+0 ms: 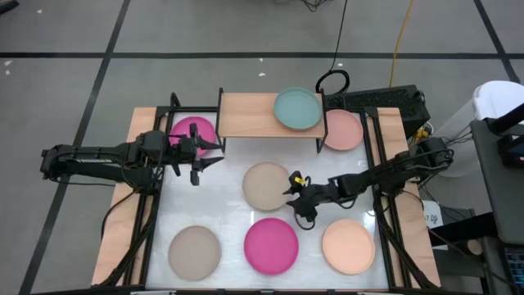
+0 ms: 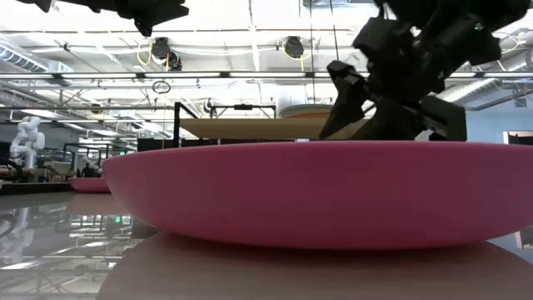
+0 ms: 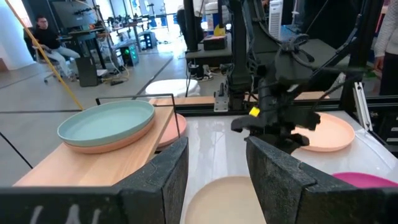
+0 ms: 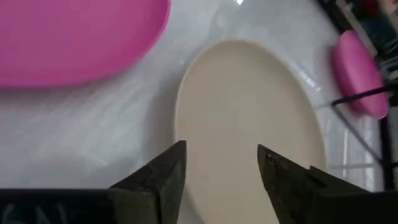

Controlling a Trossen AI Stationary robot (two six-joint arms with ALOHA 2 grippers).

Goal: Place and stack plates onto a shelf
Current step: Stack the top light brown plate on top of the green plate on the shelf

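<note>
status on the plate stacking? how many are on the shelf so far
Done: two plates, a teal plate on a peach one, stacked on the shelf. In hand: nothing; the open right claw sits at the beige plate; the open left claw hovers near the back magenta plate. Left: six plates on the table.

A person [image 3: 46,43] is sitting at a desk [image 3: 81,59] far beyond the jaws; ceiling lights [image 2: 250,33] are shining.
</note>
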